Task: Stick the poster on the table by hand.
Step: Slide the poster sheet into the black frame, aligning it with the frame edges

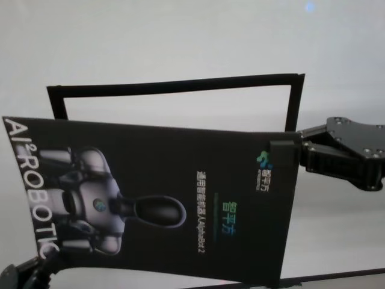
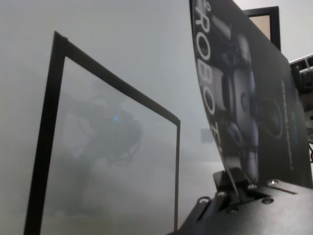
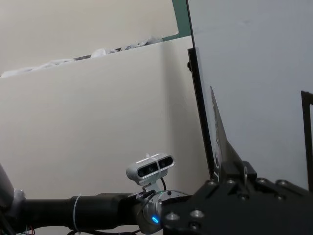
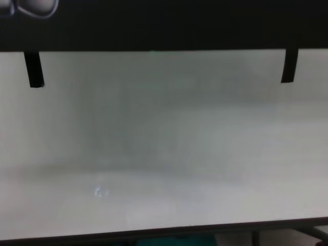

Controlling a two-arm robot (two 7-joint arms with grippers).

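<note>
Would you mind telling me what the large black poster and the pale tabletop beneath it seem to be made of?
The large black poster looks like thin coated paper or plastic film: it bows between the right gripper and left gripper, with a slight sheen. The pale tabletop looks like smooth laminate or painted board, faintly reflective; which one is unclear.

The glossy black poster (image 1: 162, 192) hangs tilted above the pale table (image 4: 164, 169), robot picture facing the head camera.
</note>
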